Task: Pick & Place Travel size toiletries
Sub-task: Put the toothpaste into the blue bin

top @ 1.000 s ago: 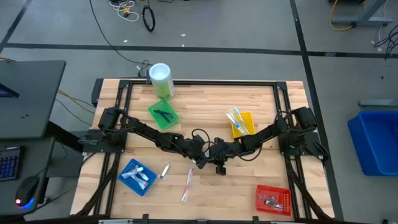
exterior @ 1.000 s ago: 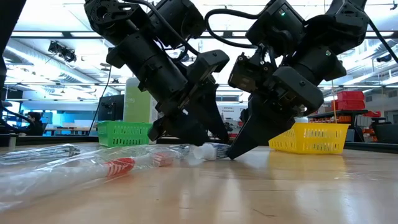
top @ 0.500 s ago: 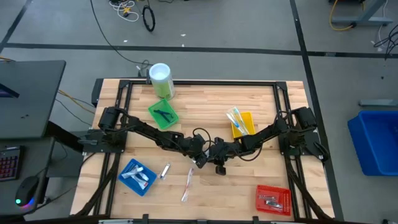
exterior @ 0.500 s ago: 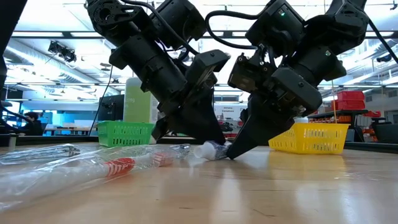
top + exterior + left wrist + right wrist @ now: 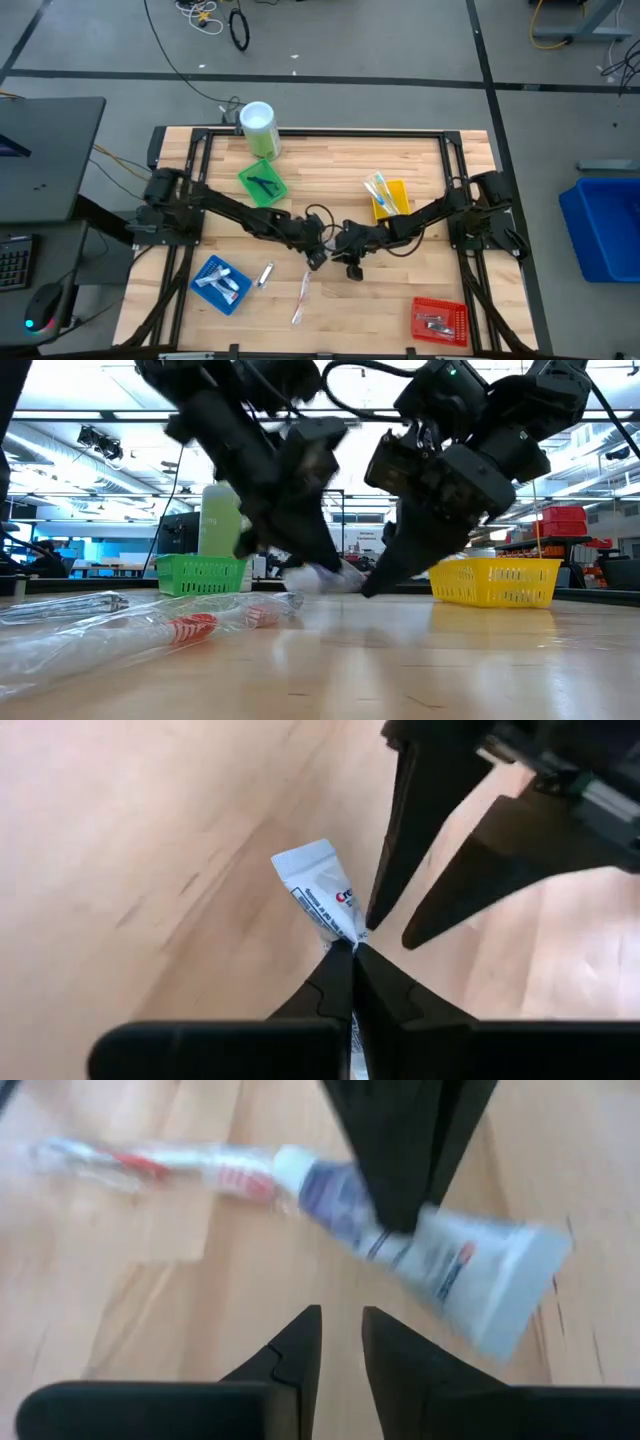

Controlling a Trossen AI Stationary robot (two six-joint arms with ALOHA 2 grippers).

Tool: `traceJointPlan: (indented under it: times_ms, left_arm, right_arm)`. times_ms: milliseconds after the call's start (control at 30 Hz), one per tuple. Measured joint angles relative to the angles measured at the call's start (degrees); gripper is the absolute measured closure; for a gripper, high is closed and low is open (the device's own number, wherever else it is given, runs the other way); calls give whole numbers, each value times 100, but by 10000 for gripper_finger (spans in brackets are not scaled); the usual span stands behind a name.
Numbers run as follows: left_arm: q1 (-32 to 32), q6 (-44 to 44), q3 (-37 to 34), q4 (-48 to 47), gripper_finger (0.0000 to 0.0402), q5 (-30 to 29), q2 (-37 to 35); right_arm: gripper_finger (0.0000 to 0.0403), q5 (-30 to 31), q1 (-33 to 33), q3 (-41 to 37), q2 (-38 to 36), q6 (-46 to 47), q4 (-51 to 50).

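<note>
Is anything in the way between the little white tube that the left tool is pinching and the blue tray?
Nothing tall. The left tool holds the white tube off the table; between it and the blue tray only a silvery wrapped item lies flat on the wood. The right tool is on the far side.

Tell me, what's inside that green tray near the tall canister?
From above, the green tray holds a few thin black pieces. Their exact number is too small to tell. In the low view its mesh wall hides the contents entirely.
</note>
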Motion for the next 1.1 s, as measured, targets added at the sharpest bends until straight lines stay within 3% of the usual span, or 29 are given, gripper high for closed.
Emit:
traceJointPlan:
  times_ms: [333,533,633,700,900,1100]
  left_arm:
    - [-426,-190,4,-2745,397,-515,-2019]
    - [-1440,-1332,9,-4442,398,-1691,-3077]
    - [-2084,-2286,9,-5329,397,-1893,-3315]
    - [-2535,-2464,4,-5799,397,-1813,-3356]
    - [-3671,-2837,-51,-6011,397,-1687,-3326]
    - [-4402,-2022,-452,-5746,396,-1348,-3319]
  right_arm:
    - [317,-69,31,0,-24,46,288]
    - [286,-84,31,0,-24,46,284]
    - [258,-86,31,-2,-24,45,252]
    - [236,-87,31,-2,-24,46,259]
    - [179,-87,33,-7,-24,46,277]
    - [149,-87,35,-7,-24,46,280]
